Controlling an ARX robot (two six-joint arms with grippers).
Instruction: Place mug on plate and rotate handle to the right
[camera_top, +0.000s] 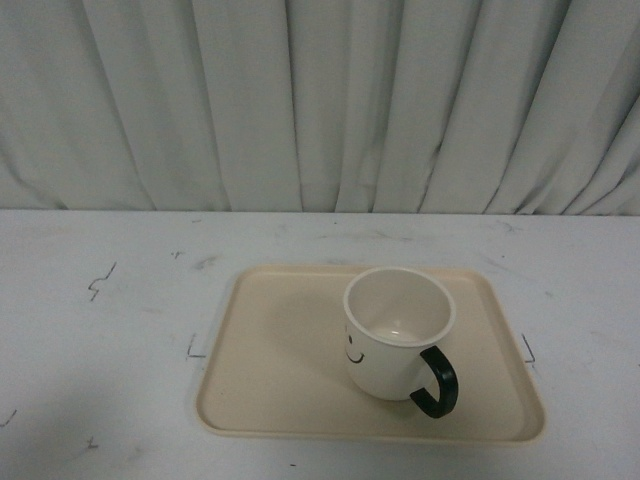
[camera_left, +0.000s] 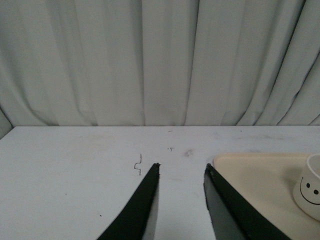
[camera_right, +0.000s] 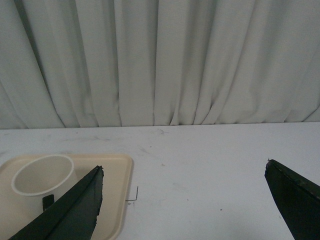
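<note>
Nearest the lens are my own fingers: on the left gripper (camera_left: 183, 165) two dark, matte, tapering blades stand moderately apart, with only bare tabletop showing between their pointed tips. The right gripper (camera_right: 184, 165) is spread much wider, its two black wedge-shaped fingers sitting at opposite sides of the right wrist view with the plate's right edge and bare tabletop showing between them. Neither arm shows in the front view. Beneath both lies the table (camera_top: 100, 340), a flat pale grey-white surface, scuffed and carrying a few small thin black marks. On it rests the plate (camera_top: 270, 370), a broad beige plastic tray, rectangular with rounded corners and a low raised rim, smooth and faintly glossy. The mug (camera_top: 390, 345) stands upright on the plate, right of its centre; it is white, smooth and slightly tapered toward the base, its round mouth open and its inside empty. Part of a thin black smiley face curves across its left-facing side. The handle (camera_top: 450, 380) is a thick, glossy black C-shaped loop pointing to my right and somewhat toward me, its lower end close to the tray surface. Behind the table hangs a pale grey curtain (camera_top: 320, 100) in soft vertical folds.
</note>
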